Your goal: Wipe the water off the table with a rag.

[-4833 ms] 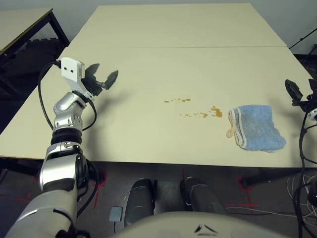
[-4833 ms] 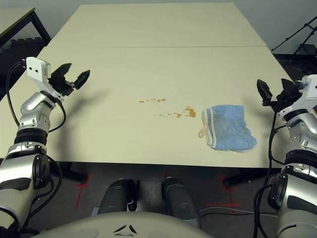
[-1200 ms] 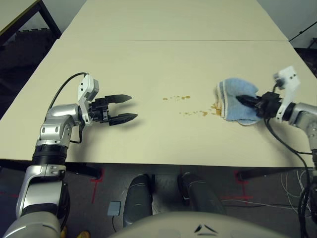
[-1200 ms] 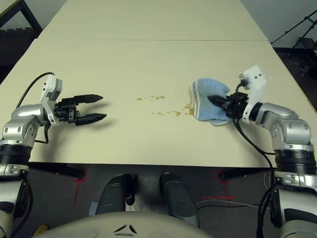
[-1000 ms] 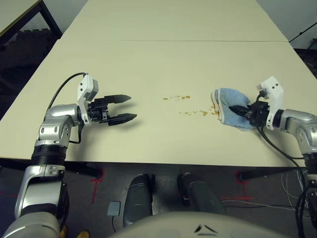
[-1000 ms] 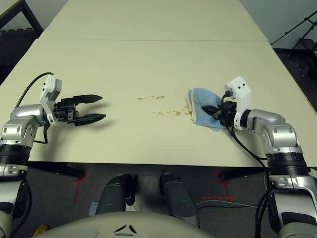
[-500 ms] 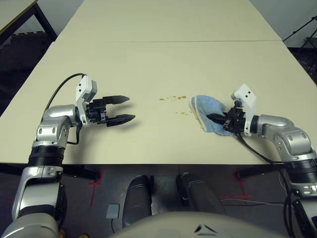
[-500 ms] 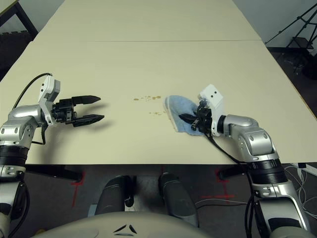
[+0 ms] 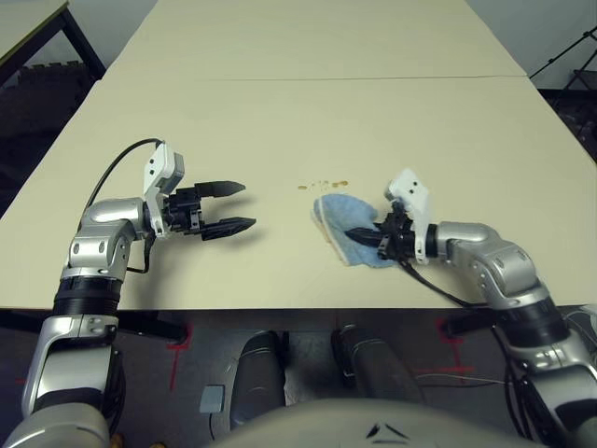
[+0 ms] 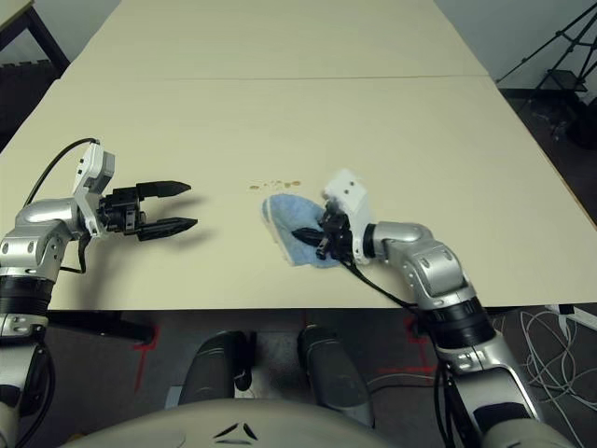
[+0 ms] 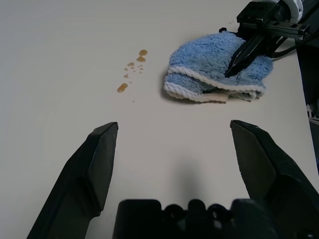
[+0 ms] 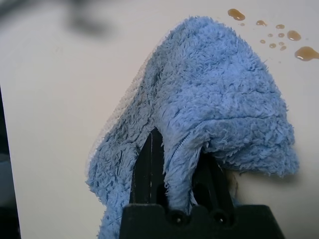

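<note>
Now we are at the wiping step, with our right gripper [image 10: 322, 238] pinching a fold of the blue rag [image 12: 219, 89] tight between its two fingers. The rag is bunched up on the table [image 9: 392, 112], right by the little brown drops of water [image 11: 130, 69]. The drops sit just past the rag, on its far side from our body, so we think this job is only part done. Our left gripper [image 9: 238, 207] is off to the left of the rag, wide apart with nothing in it. Next we need to push the rag out over those drops, press down softly and rub. We should go slowly, or the water might just smear.
</note>
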